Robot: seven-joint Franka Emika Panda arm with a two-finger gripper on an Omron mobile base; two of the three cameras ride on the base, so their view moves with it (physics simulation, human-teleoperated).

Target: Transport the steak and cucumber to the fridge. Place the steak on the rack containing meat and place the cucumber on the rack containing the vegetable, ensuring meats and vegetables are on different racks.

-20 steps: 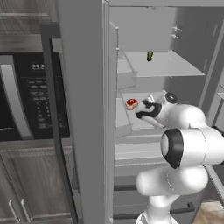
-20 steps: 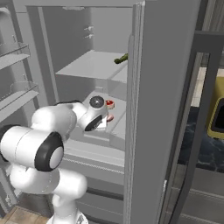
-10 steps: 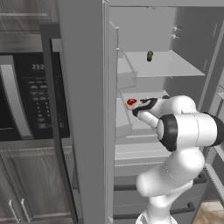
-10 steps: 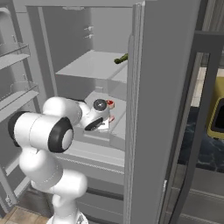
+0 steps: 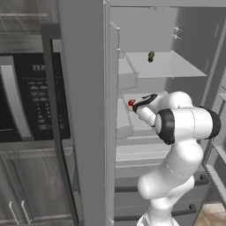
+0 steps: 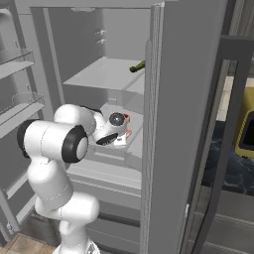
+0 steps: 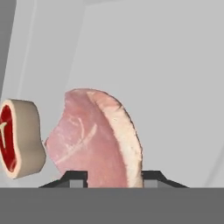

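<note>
The fridge (image 5: 86, 132) stands open. My gripper (image 7: 114, 177) is inside it, low over the middle shelf (image 6: 134, 144). The steak (image 7: 96, 140), a pink slab with a paler edge, stands tilted between my two fingertips (image 7: 78, 177), which stand apart on either side of it. Just left of it lies another piece of meat (image 7: 17, 138), deep red with a cream rim. In the base views the hand (image 5: 143, 106) (image 6: 116, 131) is at that shelf with red meat (image 5: 131, 103) beside it. A small green vegetable (image 5: 151, 56) (image 6: 137, 67) lies on the upper shelf; I cannot tell whether it is the cucumber.
A black-fronted microwave (image 5: 31, 101) sits left of the fridge above grey cabinets (image 5: 35, 185). Door racks (image 6: 22, 106) hang on the open left door. Drawer fronts (image 5: 132, 190) lie below the shelves. My elbow fills much of the fridge opening.
The arm has folded in closer to the fridge, with the elbow swung up in front of the middle shelf. The hand has stayed by the meat on that shelf.
</note>
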